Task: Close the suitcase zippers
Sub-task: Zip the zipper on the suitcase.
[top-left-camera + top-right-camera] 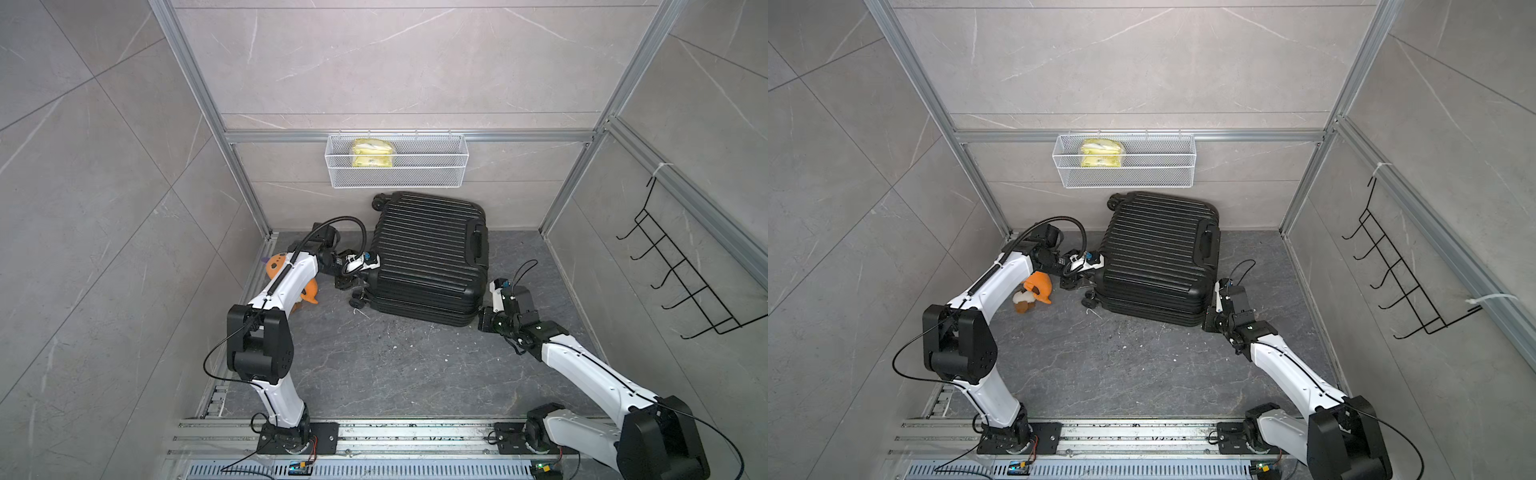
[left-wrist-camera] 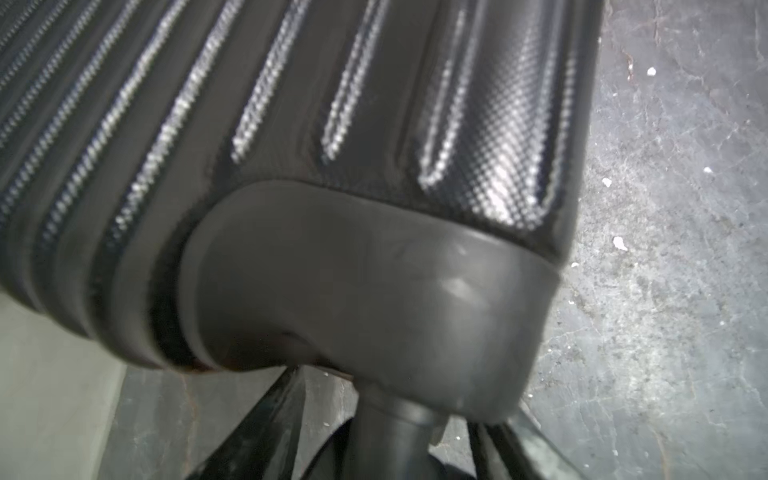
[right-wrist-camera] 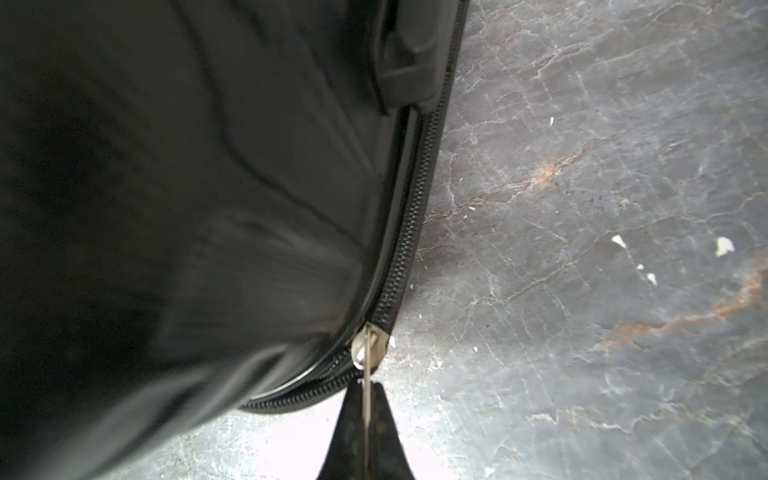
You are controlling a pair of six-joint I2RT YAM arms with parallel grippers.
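The suitcase (image 1: pixel 428 257) lies flat at the back of the bench (image 1: pixel 395 374), below a wall basket (image 1: pixel 415 180) with a packet (image 1: pixel 372 153) inside. A soft toy (image 1: pixel 1038 286) lies to its left. The left hand (image 1: pixel 351 284) straddles its near left wheel (image 2: pixel 390 419); the right hand (image 3: pixel 365 399) pinches the zipper pull (image 3: pixel 370 347) at its near right corner.

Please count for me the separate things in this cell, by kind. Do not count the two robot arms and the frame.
Black ribbed hard-shell suitcase: 1
White wire mesh basket: 1
Yellow soft packet: 1
Orange plush toy: 1
Black wire hook rack: 1
Total: 5
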